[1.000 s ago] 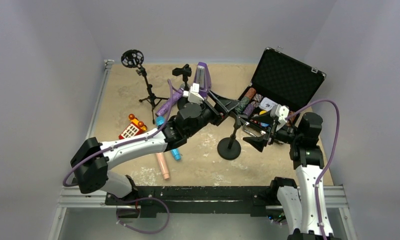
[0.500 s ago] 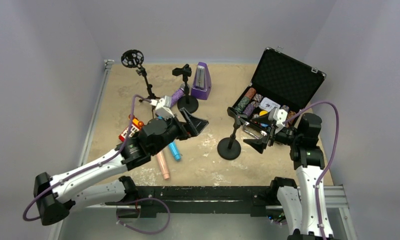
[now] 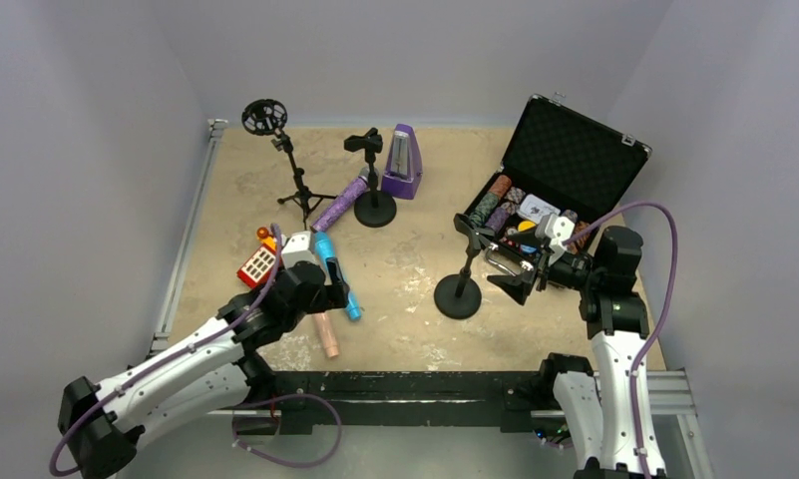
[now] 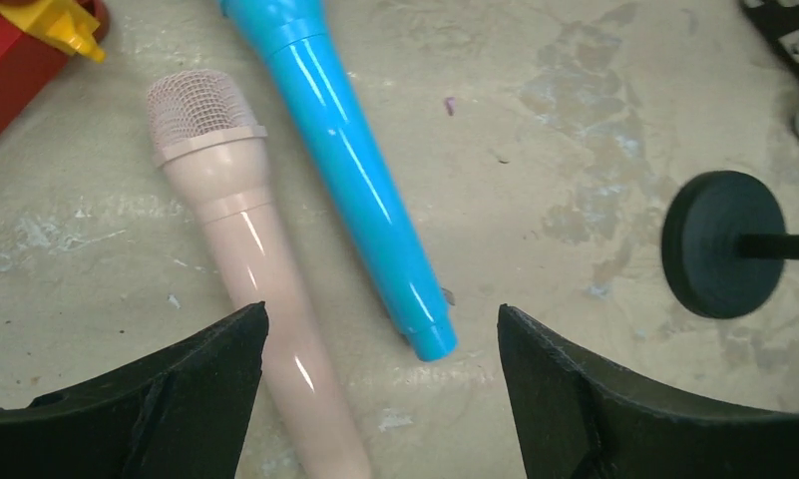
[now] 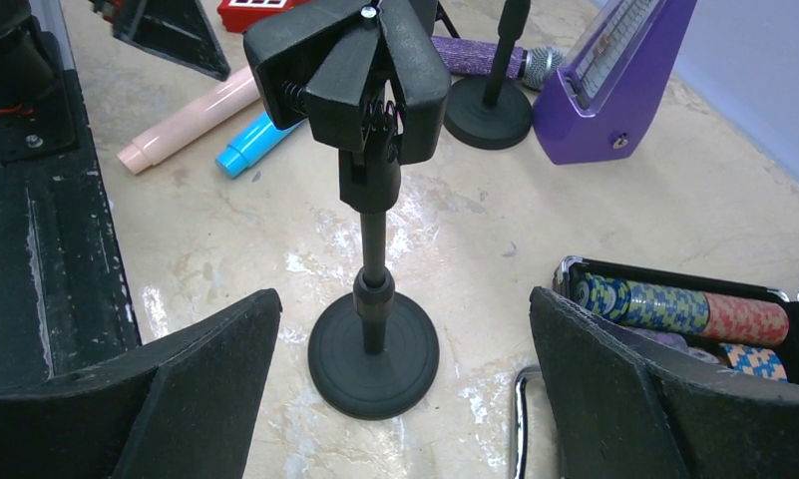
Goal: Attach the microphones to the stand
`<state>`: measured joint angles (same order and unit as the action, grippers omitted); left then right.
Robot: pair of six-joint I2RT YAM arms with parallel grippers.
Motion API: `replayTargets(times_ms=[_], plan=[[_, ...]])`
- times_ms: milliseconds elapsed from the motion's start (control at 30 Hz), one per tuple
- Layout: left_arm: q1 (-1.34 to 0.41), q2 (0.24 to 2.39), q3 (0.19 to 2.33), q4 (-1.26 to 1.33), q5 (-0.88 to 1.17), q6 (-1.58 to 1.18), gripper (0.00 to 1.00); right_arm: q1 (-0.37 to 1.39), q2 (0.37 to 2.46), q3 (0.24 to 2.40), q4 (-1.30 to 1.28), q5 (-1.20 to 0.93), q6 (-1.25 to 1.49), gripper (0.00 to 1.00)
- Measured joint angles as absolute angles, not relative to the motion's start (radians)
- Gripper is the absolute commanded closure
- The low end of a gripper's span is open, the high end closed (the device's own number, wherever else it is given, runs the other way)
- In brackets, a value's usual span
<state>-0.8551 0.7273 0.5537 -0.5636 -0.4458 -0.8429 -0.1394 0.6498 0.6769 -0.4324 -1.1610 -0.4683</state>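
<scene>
The cyan-blue microphone point(image 3: 336, 282) and the pale pink microphone point(image 3: 325, 334) lie side by side on the table at near left. They fill the left wrist view, cyan point(image 4: 350, 170) beside pink point(image 4: 245, 249). The glittery purple microphone point(image 3: 339, 205) lies further back, by a round-base stand point(image 3: 375, 205). My left gripper point(image 3: 332, 297) is open and empty, its jaws over the pink handle and the cyan tail point(image 4: 380, 319). My right gripper point(image 3: 506, 272) is open and empty, facing a second round-base stand point(image 3: 459, 289) whose spring clip point(image 5: 360, 70) is empty.
A tripod stand with a ring mount point(image 3: 264, 117) stands at back left. The purple metronome point(image 3: 405, 160) is at the back. An open black case of poker chips point(image 3: 560, 165) is at the right. A red and yellow toy point(image 3: 258, 261) lies left of the microphones.
My left arm has pulled back from the far middle of the table to the near left, over the pink and cyan microphones. The right arm has not moved.
</scene>
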Motion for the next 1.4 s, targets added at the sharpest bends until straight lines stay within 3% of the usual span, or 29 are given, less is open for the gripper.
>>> replayTargets(times_ms=[333,467,900,1067,1167,1267,1400], plan=[[-0.747,1.132,0.627,-0.443,-0.394,-0.828,0.16,-0.139,0.654,0.677,-0.427,-1.161,-0.463,0.01],[-0.725,1.262,0.693,-0.401,-0.38,-0.854,0.21,-0.139,0.654,0.677,-0.426,-1.161,-0.46,0.01],[-0.709,1.48,0.756,-0.387,-0.371,-0.933,0.29,-0.139,0.653,0.677,-0.426,-1.163,-0.453,0.01],[-0.708,1.525,0.786,-0.39,-0.372,-0.941,0.42,-0.139,0.652,0.677,-0.426,-1.166,-0.453,0.01],[-0.708,1.543,0.799,-0.39,-0.378,-0.948,0.58,-0.139,0.65,0.677,-0.426,-1.169,-0.452,0.01],[-0.707,1.55,0.802,-0.384,-0.379,-0.96,0.85,-0.139,0.645,0.677,-0.426,-1.17,-0.451,0.01],[-0.707,1.548,0.804,-0.383,-0.374,-0.96,0.96,-0.139,0.635,0.684,-0.429,-1.172,-0.45,0.01]])
